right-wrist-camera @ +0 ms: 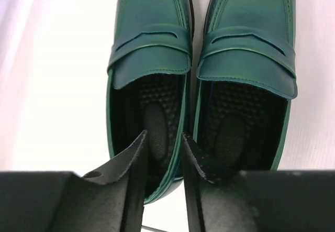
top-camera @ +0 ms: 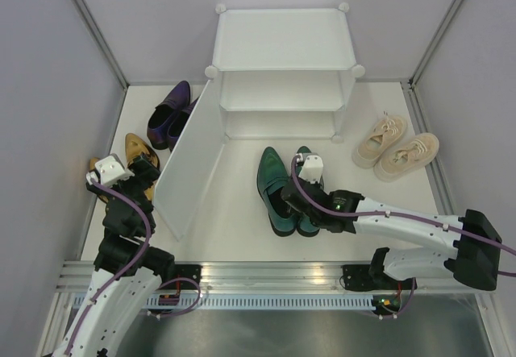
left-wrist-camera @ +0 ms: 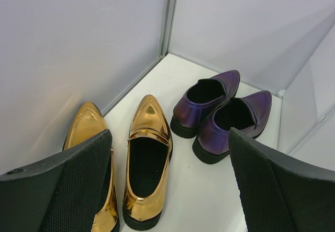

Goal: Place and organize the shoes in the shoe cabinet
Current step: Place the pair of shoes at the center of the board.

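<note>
Status: your right gripper (right-wrist-camera: pixel 165 140) is over the heels of the glossy dark green loafers (right-wrist-camera: pixel 152 48), one finger over the left shoe's mouth and the other at the gap between the shoes, with the left shoe's inner wall between them. Jaws are narrow, but I can't tell if they bite. The pair's long axis runs straight away from the arm bases, toes toward the shoe cabinet (top-camera: pixel 282 39) opening just beyond. Your left gripper (left-wrist-camera: pixel 170 137) hangs spread wide over the gold loafers (left-wrist-camera: pixel 149 153), on the far side of the door panel (top-camera: pixel 189 159), so the right arm is nearer.
</note>
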Controlling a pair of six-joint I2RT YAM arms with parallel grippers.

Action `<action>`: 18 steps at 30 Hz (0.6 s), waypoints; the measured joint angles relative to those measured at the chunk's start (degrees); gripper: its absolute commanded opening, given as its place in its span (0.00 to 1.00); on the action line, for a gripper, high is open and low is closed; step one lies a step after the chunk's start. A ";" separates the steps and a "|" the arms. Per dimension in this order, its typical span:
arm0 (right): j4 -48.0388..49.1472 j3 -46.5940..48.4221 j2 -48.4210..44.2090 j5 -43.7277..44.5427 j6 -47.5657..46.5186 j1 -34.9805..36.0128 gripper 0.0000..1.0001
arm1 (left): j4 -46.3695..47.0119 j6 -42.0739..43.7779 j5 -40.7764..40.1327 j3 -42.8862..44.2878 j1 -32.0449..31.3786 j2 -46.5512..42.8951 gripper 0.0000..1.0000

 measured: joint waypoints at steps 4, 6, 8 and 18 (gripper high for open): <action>0.20 -1.27 1.55 0.02 0.17 0.00 0.34 | 0.00 0.00 0.00 0.00 0.00 0.00 0.94; 0.39 -1.73 2.16 -0.02 0.17 0.00 0.34 | 0.00 0.00 0.00 0.00 -0.02 0.00 0.94; 1.14 -2.40 2.78 -0.09 0.17 0.00 0.34 | -0.02 0.00 0.00 0.00 0.00 -0.02 0.94; 6.14 -3.23 8.33 -1.20 0.04 -0.50 0.29 | -0.15 -0.02 0.02 0.00 -0.02 -0.22 0.94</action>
